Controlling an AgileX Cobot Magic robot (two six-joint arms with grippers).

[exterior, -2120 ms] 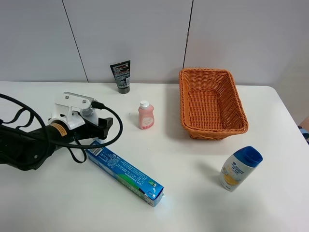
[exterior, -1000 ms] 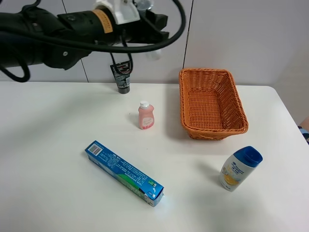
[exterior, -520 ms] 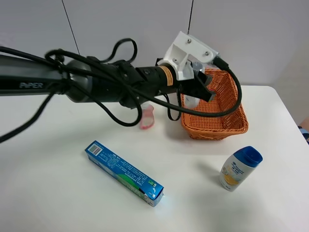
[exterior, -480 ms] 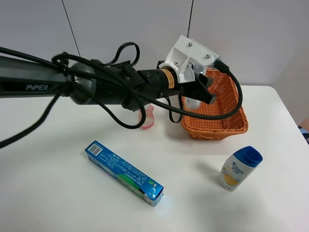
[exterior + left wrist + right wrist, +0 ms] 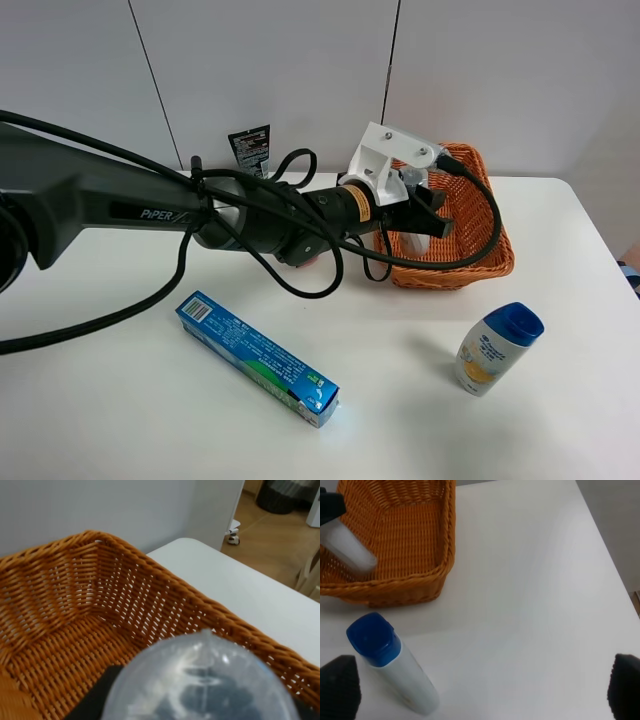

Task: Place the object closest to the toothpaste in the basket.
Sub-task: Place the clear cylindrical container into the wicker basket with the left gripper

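Left gripper (image 5: 418,208) clasps 1 translucent bottle (image 5: 347,546) inside the wicker basket (image 5: 470,270); right gripper (image 5: 481,686) hangs with fingers spread apart.

- Exterior high: set far and high, facing down onto whole table (image 5: 100,420).
- Left wrist: very near, looking into basket (image 5: 65,595).
- Right wrist: looking down from above — basket shared with both others.

We see a white bottle with a blue cap (image 5: 497,350) standing on the white worktop (image 5: 120,420), towards its front right, with an orange-yellow mark on its label. Well apart from it, at the back edge, a black tube (image 5: 250,148) stands against the grey panelled wall (image 5: 520,70). Its lower part is hidden from us.
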